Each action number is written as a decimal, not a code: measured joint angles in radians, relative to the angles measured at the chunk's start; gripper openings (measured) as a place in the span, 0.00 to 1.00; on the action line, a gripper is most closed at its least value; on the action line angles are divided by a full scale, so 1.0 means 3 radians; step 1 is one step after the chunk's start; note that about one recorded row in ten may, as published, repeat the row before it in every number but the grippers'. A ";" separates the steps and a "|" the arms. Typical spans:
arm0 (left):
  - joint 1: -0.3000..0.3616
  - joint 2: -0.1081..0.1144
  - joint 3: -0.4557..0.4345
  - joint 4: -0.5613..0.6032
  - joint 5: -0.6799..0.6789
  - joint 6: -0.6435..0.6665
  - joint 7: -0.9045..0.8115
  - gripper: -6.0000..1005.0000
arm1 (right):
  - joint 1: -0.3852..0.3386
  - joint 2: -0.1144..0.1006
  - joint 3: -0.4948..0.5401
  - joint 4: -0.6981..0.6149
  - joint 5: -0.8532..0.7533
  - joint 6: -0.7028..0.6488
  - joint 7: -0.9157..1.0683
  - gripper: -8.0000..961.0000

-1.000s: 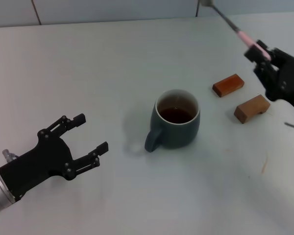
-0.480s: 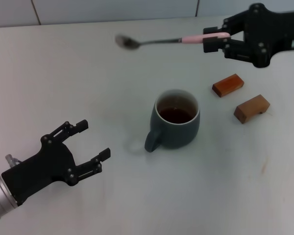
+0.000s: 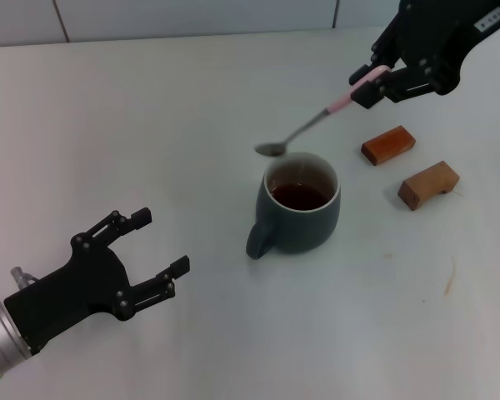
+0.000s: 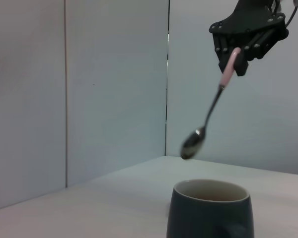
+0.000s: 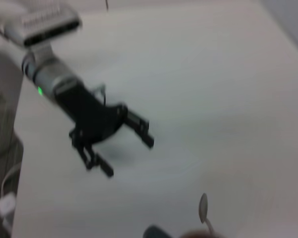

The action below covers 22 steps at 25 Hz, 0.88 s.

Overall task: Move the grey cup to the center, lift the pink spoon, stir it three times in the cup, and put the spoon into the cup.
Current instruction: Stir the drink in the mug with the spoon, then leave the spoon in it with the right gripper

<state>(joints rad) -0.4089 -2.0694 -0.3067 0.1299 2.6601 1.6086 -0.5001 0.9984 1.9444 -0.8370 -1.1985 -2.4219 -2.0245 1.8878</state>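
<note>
Pink spoon [image 3: 310,127] bowl hangs over grey cup [image 3: 298,205] rim.

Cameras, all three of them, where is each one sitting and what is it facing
Head view: high, looking down at the table; both arms show, left claw open, right claw gripping the pink spoon over the grey cup.
Left wrist view: low, level with the cup, facing the right claw.
Right wrist view: high, looking down at the left claw.
Shared: the spoon shows in all three.
</note>
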 joint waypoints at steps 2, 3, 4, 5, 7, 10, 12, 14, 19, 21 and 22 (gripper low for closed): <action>0.0000 0.0000 0.0000 0.0001 0.0000 0.0000 0.0000 0.85 | 0.0231 0.0024 -0.0007 0.0060 -0.0287 -0.0123 0.0060 0.13; 0.0000 0.0000 0.0000 0.0002 0.0000 0.0000 0.0000 0.85 | 0.0310 0.0037 -0.0009 0.0091 -0.0399 -0.0148 0.0072 0.13; 0.0000 0.0000 0.0000 0.0002 0.0000 0.0000 0.0000 0.85 | 0.0463 0.0067 -0.0023 0.0166 -0.0604 -0.0174 0.0088 0.13; 0.0000 0.0000 0.0000 0.0001 -0.0001 0.0000 0.0000 0.85 | 0.0463 0.0067 -0.0023 0.0166 -0.0604 -0.0174 0.0088 0.13; 0.0002 0.0000 0.0000 0.0000 -0.0001 0.0000 -0.0001 0.85 | 0.0570 0.0086 -0.0073 0.0250 -0.0758 -0.0171 0.0110 0.13; 0.0022 0.0000 0.0000 -0.0025 -0.0001 -0.0001 -0.0004 0.85 | 0.0676 0.0112 -0.0245 0.0396 -0.0923 -0.0110 0.0171 0.13; 0.0035 0.0000 0.0000 -0.0043 -0.0005 -0.0005 -0.0002 0.85 | 0.0719 0.0132 -0.0331 0.0474 -0.1002 -0.0061 0.0193 0.13; 0.0039 0.0000 0.0000 -0.0048 -0.0001 -0.0023 -0.0001 0.85 | 0.0793 0.0176 -0.0411 0.0595 -0.1145 0.0028 0.0214 0.13; 0.0039 0.0000 0.0011 -0.0054 0.0002 -0.0032 -0.0002 0.85 | 0.0848 0.0264 -0.0574 0.0750 -0.1284 0.0217 0.0224 0.13; 0.0038 0.0000 0.0019 -0.0059 0.0003 -0.0035 -0.0004 0.85 | 0.0850 0.0284 -0.0602 0.0778 -0.1285 0.0254 0.0223 0.13; 0.0038 0.0000 0.0019 -0.0059 0.0003 -0.0035 -0.0004 0.85 | 0.0853 0.0302 -0.0631 0.0820 -0.1286 0.0297 0.0220 0.13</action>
<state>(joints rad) -0.3975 -2.0693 -0.3009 0.1122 2.6611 1.5979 -0.5012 1.2543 2.0349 -1.0264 -0.9526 -2.8075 -1.9353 1.9537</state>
